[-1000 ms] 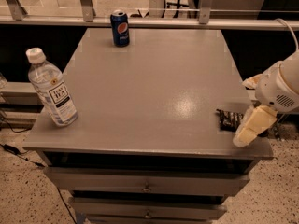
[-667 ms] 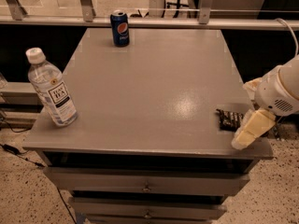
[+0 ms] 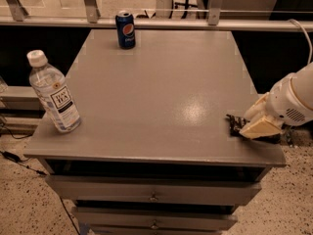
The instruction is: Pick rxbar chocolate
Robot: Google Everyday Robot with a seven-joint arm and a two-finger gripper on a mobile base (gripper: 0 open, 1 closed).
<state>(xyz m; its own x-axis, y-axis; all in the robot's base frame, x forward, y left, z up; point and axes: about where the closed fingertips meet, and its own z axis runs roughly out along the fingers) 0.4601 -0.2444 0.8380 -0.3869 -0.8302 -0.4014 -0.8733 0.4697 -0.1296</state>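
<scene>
The chocolate bar [image 3: 235, 124] lies flat on the gray table [image 3: 161, 87], at about 4 o'clock on the tabletop, close to the right edge and near the front corner. We see only its dark left end with a crimped edge and a dark strip of its right part; the rest is hidden under the gripper [image 3: 258, 128]. The gripper comes in from 3 o'clock, a pale wedge-shaped tip on a rounded white wrist, and it sits low over the bar, right on top of it or touching it. We cannot tell how far the gripper is open, nor whether it has hold of the bar.

At about 11 o'clock, near the far edge, a blue soda can [image 3: 125, 30] stands upright, well apart from the bar. At about 8 o'clock, by the left edge, a clear water bottle [image 3: 54, 94] with a white cap and a paper label stands tilted a little. Below the tabletop we see the drawers [image 3: 154, 194] with small round knobs. A metal rail [image 3: 161, 23] runs along behind the table, and the floor [image 3: 29, 204] is speckled.
</scene>
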